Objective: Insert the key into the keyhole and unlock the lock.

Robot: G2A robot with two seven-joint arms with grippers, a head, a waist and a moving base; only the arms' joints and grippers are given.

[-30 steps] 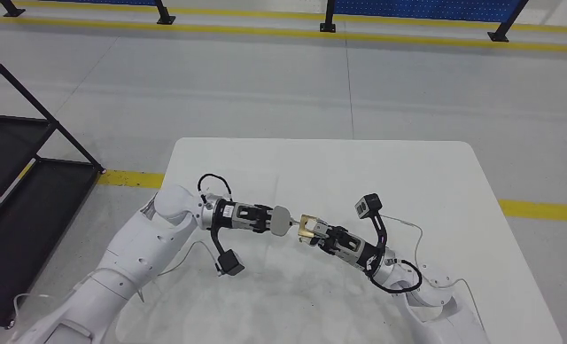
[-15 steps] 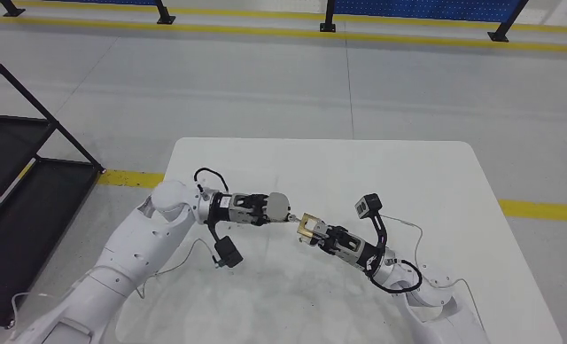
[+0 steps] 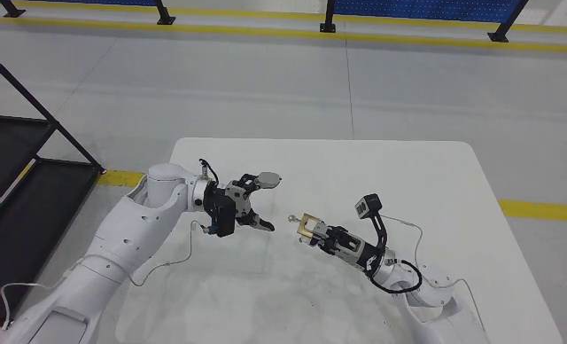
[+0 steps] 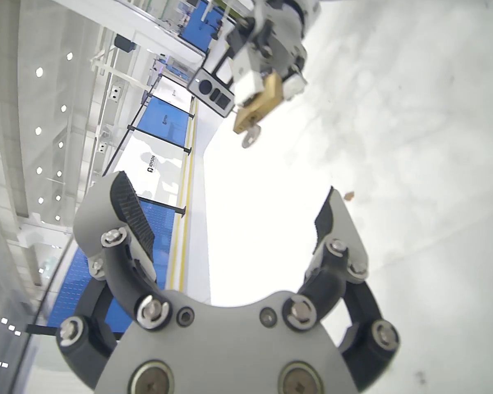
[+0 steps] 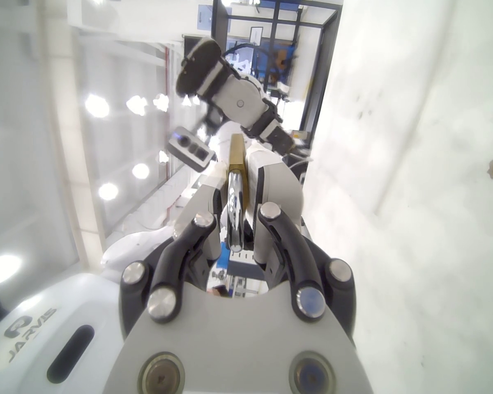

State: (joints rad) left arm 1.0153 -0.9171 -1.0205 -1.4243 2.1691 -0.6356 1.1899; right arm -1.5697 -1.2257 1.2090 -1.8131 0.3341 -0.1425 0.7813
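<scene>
R gripper [image 3: 317, 230] is clamped on the brass lock [image 3: 309, 224], fingers tight on both flat sides of the body, w/ the chrome shackle [image 5: 234, 207] running back btwn them toward the wrist. Lock is held over the white table [image 3: 399, 167], near its middle, keyhole end facing the L gripper [image 3: 267, 202]. Key [image 3: 291, 219] sits in the keyhole, silver head sticking out of the lock's end, nothing touching it. L gripper is spread wide w/ nothing btwn its pads [image 4: 131, 215], apart from the key and roughly in line w/ it. Small brown speck [image 4: 348, 195] lies on the table near the L gripper. Black rack [image 3: 35, 193] stands on the floor off the table's left side.
</scene>
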